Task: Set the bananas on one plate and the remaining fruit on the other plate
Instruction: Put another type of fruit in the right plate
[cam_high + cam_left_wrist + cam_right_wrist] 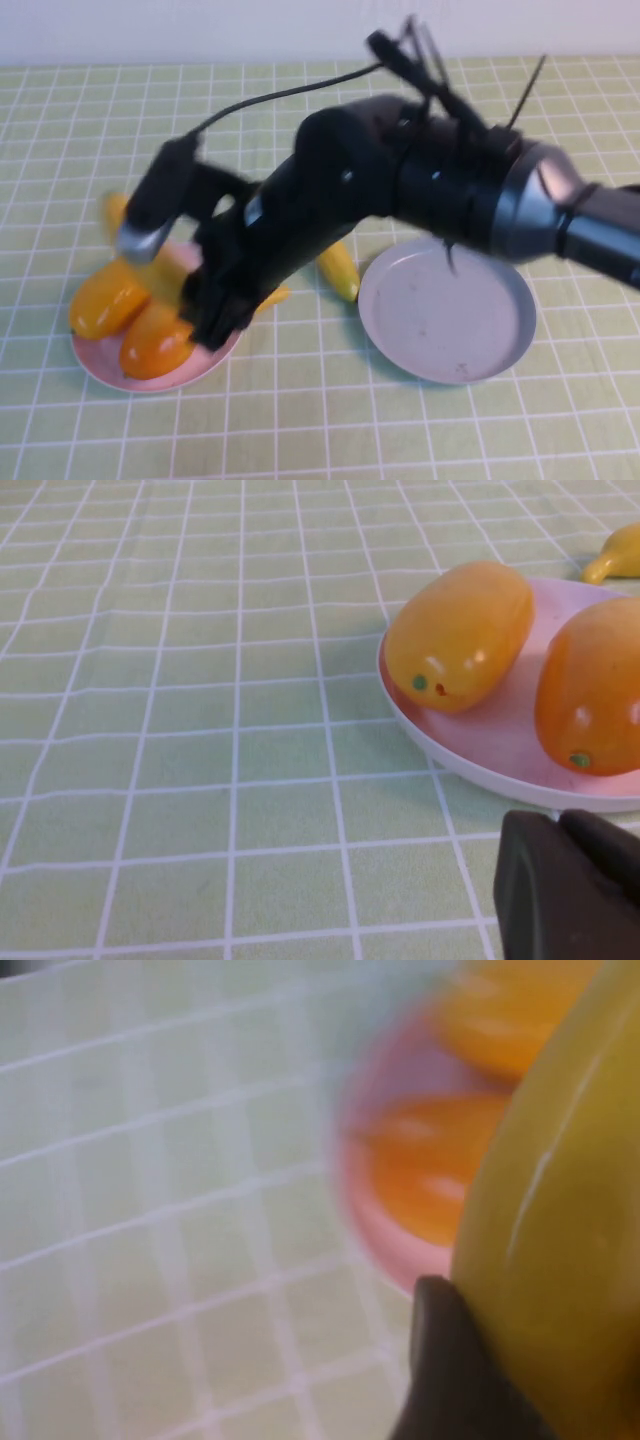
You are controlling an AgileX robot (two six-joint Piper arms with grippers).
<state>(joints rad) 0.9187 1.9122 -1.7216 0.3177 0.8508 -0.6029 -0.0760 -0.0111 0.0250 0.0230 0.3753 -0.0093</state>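
High view: my right arm stretches across to pink plate (pixel 100 362), right gripper (pixel 215 315) well above its rim. Two mangoes (pixel 105 298) on it, long axes slanting.

Left wrist: my left gripper (pixel 560 880) shut, beside plate.

Right wrist: finger (pixel 440 1360) pressed against banana (pixel 560 1240), gripped.

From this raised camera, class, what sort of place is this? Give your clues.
Probably a tabletop robot test bench, not a real kitchen: a green checked tablecloth, toy mangoes on a pink plate, and the right gripper closed on a banana. The left gripper rests nearby.
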